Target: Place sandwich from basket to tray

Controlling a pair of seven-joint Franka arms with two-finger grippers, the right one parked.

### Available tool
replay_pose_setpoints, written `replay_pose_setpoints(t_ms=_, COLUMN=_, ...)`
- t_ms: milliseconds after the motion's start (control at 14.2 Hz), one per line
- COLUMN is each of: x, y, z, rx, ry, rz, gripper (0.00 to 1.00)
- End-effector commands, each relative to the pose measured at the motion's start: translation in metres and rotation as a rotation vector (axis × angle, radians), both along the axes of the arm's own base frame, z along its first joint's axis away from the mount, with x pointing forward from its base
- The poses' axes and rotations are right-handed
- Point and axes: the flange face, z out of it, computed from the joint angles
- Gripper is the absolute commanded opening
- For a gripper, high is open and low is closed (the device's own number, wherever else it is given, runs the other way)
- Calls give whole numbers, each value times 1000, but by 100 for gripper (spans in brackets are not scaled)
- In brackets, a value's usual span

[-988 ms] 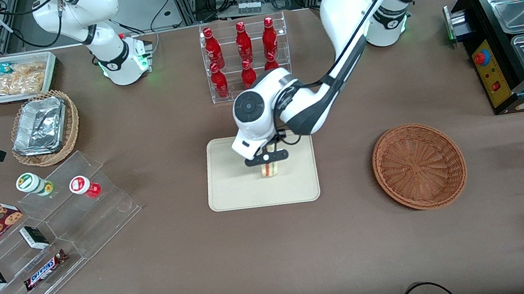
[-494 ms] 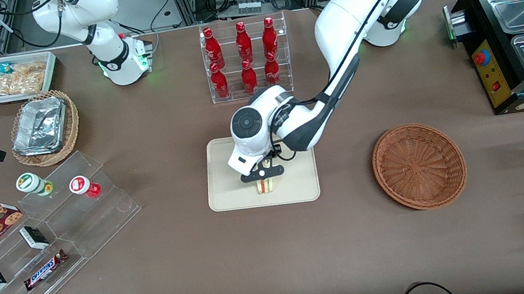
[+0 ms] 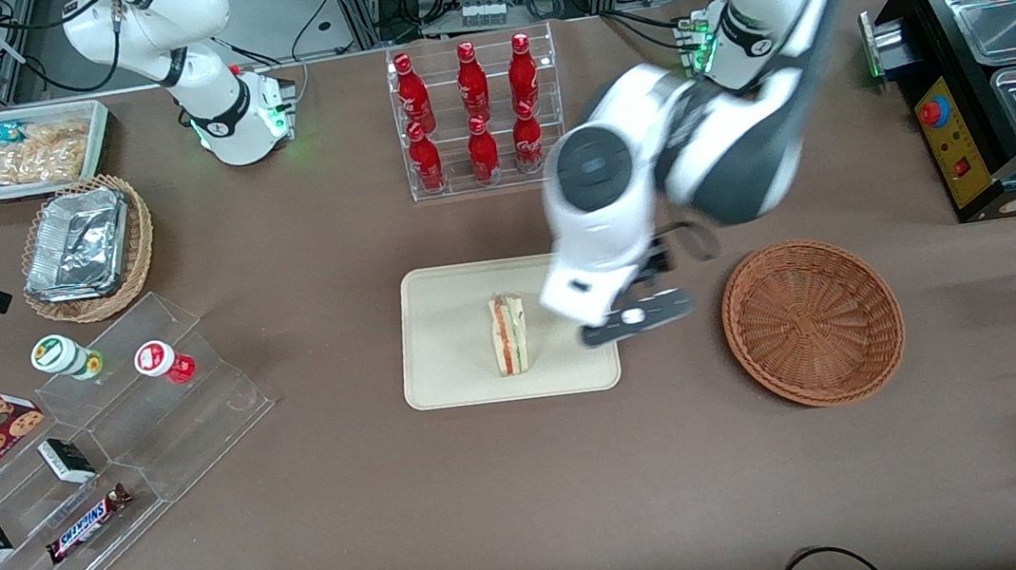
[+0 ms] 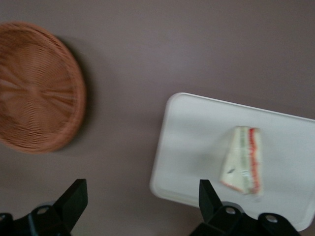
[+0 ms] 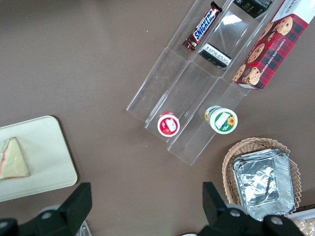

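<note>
The sandwich (image 3: 509,333), a white bread wedge with red and green filling, lies on the cream tray (image 3: 451,368) near its middle. It also shows in the left wrist view (image 4: 242,160) on the tray (image 4: 192,147), and in the right wrist view (image 5: 12,158). The reddish-brown wicker basket (image 3: 811,320) stands toward the working arm's end, with nothing in it; it shows in the left wrist view too (image 4: 37,88). My left gripper (image 3: 637,318) hangs high above the tray's edge on the basket's side, open and holding nothing, its black fingers (image 4: 74,196) wide apart.
A clear rack of red bottles (image 3: 474,112) stands farther from the front camera than the tray. A tan foil-lined basket (image 3: 86,247), a white snack bin (image 3: 24,149) and a clear stepped shelf (image 3: 105,446) with snacks lie toward the parked arm's end. A black food warmer (image 3: 993,96) stands at the working arm's end.
My gripper let go of the sandwich, which now lies on the tray. The gripper rose and moved away toward the basket, open.
</note>
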Motion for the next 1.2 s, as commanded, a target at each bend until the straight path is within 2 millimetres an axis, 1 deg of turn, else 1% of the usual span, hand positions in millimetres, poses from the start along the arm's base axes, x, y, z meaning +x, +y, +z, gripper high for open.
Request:
replay_pose_setpoints(t_ms=0, x=-1, y=88, z=38, rx=-21, ry=75, rz=-99, gripper=100)
replay_pose_setpoints(t_ms=141, x=4, y=158, z=61, rx=-30, ry=106, rz=-166, gripper=100)
replay_pose_setpoints(t_ms=212, x=2, y=191, z=76, rx=-38, ry=129, rz=-167, gripper=100)
replay_pose_setpoints(t_ms=282, x=-3, y=215, z=89, rx=-33, ry=149, rz=-165, gripper=100)
replay_pose_setpoints(t_ms=353, x=-7, y=224, z=99, rx=-32, ry=147, rz=-159, gripper=100)
replay_pose_setpoints(t_ms=424, x=-11, y=230, z=110, rx=-32, ry=131, rz=-145, gripper=100)
replay_pose_setpoints(t_ms=494, x=-22, y=222, z=122, rx=-32, ry=118, rz=-151, gripper=100)
replay_pose_setpoints(t_ms=565, x=-37, y=219, z=133, rx=-23, ry=114, rz=-156, gripper=100)
replay_pose_setpoints(t_ms=706, x=-71, y=211, z=146, rx=-45, ry=121, rz=-163, gripper=100)
replay_pose_setpoints(t_ms=776, x=-91, y=213, z=146, rx=-18, ry=140, rz=-149, gripper=100)
replay_pose_setpoints(t_ms=847, x=-102, y=213, z=137, rx=0, ry=155, rz=-147, gripper=100)
replay_pose_setpoints(t_ms=918, x=-101, y=213, z=133, rx=3, ry=150, rz=-155, gripper=100)
replay_pose_setpoints(t_ms=1129, x=-96, y=218, z=143, rx=-24, ry=110, rz=-149, gripper=100)
